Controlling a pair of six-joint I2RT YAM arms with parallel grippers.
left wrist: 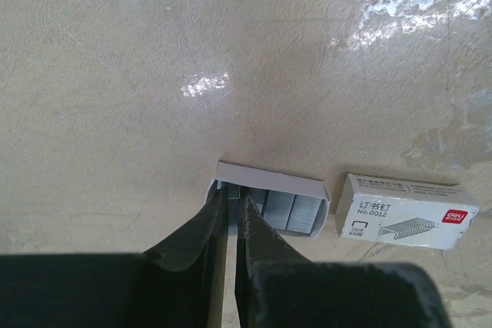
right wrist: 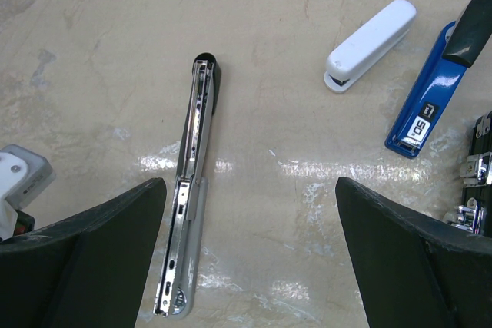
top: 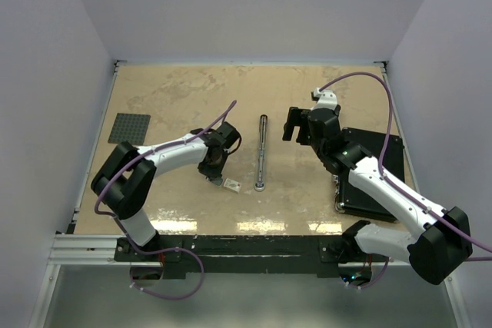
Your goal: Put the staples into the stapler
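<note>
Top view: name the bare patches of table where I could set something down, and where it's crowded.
Bare: the far strip along the back wall, beyond the grey plate and the right gripper; the near strip between the open stapler and black tray. Crowded: around the left gripper and staple box.

Bare tabletop [top: 177,97] beyond both arms, opened stapler [top: 262,153] lengthwise between them, staple tray [left wrist: 269,177] and box [left wrist: 405,210] at left end effector [left wrist: 234,196]

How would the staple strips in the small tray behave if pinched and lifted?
The staple strips look thin and metallic: probably light, stiff, apt to snap apart. Their shiny sides may slip. The tray looks flimsy and could shift.
</note>
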